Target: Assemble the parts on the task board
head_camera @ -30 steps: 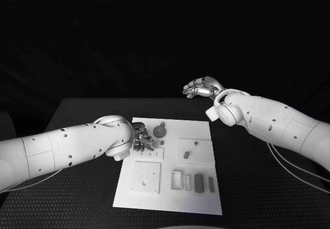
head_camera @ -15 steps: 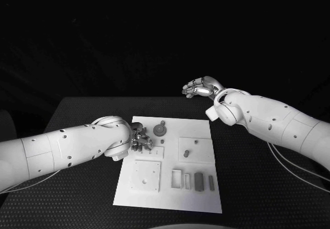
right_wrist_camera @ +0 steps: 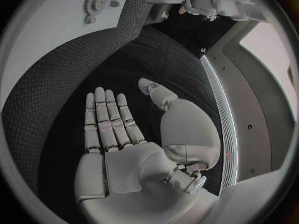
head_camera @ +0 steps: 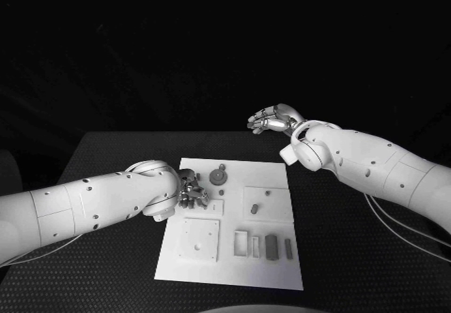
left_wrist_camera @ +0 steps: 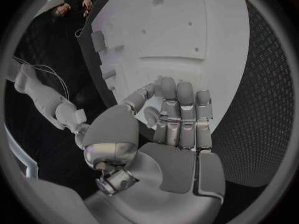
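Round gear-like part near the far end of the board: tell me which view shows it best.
The head view: the gear-like part sits in plain sight on the white board, just beside the left hand. The right wrist view catches it small at the rim. In the left wrist view I cannot pick it out.

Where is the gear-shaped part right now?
In the head view the gear-shaped part sits near the task board's far edge, just right of the left hand.
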### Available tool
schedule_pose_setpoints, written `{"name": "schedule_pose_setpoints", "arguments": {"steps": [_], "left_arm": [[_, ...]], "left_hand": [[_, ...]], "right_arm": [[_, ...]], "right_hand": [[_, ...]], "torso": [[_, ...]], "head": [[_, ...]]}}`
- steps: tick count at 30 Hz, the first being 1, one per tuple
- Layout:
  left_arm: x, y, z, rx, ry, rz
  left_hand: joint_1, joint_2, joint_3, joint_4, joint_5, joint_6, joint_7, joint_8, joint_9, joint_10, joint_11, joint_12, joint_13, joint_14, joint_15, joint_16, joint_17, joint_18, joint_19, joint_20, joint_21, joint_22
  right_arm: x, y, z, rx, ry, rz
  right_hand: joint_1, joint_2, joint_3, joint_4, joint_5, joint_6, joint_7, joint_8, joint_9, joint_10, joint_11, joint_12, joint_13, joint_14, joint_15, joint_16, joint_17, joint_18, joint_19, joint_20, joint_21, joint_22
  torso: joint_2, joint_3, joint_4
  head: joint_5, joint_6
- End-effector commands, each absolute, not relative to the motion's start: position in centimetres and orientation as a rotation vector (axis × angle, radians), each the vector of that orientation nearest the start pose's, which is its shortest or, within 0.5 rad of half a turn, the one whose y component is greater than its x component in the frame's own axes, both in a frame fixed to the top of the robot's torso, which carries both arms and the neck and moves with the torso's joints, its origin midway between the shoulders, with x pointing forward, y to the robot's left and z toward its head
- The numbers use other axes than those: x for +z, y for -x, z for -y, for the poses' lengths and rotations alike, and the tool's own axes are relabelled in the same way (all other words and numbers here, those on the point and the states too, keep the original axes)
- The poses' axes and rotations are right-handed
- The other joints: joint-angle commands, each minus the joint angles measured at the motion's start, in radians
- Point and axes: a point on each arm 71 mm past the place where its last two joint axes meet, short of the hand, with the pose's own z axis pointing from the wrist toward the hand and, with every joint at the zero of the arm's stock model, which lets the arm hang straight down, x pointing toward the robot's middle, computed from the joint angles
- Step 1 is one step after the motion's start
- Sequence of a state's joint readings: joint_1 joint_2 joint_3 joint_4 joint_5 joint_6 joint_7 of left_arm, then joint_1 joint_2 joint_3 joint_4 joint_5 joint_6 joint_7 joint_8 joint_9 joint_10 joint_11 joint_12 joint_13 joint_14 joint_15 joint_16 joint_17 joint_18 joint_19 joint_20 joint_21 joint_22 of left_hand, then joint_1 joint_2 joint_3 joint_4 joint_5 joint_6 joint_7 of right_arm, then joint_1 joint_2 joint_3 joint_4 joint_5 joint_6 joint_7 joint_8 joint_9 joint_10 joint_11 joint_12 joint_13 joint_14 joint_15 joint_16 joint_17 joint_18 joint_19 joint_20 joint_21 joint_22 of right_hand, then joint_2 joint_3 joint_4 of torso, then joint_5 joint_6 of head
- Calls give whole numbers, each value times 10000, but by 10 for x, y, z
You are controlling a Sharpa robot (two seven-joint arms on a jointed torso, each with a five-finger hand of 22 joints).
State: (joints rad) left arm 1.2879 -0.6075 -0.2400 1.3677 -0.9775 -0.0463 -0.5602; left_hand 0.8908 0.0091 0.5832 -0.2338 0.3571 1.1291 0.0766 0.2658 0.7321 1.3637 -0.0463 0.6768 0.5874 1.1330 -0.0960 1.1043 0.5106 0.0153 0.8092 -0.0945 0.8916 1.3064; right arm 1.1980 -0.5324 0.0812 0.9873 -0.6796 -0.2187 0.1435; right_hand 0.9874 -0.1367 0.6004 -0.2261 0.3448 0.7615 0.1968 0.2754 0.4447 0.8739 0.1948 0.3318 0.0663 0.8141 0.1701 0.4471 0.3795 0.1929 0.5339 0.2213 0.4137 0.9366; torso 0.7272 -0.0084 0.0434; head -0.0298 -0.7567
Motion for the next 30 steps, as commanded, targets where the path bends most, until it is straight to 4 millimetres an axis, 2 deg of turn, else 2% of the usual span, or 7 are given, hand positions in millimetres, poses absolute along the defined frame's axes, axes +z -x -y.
{"name": "schedule_pose_setpoints", "arguments": {"steps": [1,12,30], "left_arm": [[-255,-491,-154,-3580,2225,-23111],[-258,-490,-154,-3515,2186,-23175],[-261,-489,-151,-3449,1914,-23300]], "left_hand": [[-2,66,20,46,23,781,-597,15,2423,376,-370,-67,-9,29,-20,14,-18,47,59,-1002,71,-14],[-12,68,20,62,18,784,-596,2,2423,383,-369,-85,-12,31,-19,8,-30,48,55,-1000,79,-22],[-8,60,21,59,-6,787,-595,-18,2424,393,-370,-108,-13,31,-20,2,-45,51,44,-999,94,-31]], "right_arm": [[-182,-582,198,10903,-6019,-16240],[-183,-582,198,10911,-6014,-16212],[-183,-581,199,10898,-6009,-16255]], "right_hand": [[20,28,-66,10,51,-65,109,15,-18,83,3,-57,1,-30,43,-66,-11,7,-35,41,-69,-8],[21,33,-75,14,57,-64,115,19,-25,96,3,-86,2,-37,49,-76,-24,4,-43,41,-87,-6],[31,43,-106,27,53,-70,143,26,-50,146,1,-165,6,-14,55,-78,-49,18,0,39,-105,16]], "torso": [[2,3,-5],[-7,-2,17],[-1,4,-2]], "head": [[-3,-38],[-29,-66],[-1,-76]]}}
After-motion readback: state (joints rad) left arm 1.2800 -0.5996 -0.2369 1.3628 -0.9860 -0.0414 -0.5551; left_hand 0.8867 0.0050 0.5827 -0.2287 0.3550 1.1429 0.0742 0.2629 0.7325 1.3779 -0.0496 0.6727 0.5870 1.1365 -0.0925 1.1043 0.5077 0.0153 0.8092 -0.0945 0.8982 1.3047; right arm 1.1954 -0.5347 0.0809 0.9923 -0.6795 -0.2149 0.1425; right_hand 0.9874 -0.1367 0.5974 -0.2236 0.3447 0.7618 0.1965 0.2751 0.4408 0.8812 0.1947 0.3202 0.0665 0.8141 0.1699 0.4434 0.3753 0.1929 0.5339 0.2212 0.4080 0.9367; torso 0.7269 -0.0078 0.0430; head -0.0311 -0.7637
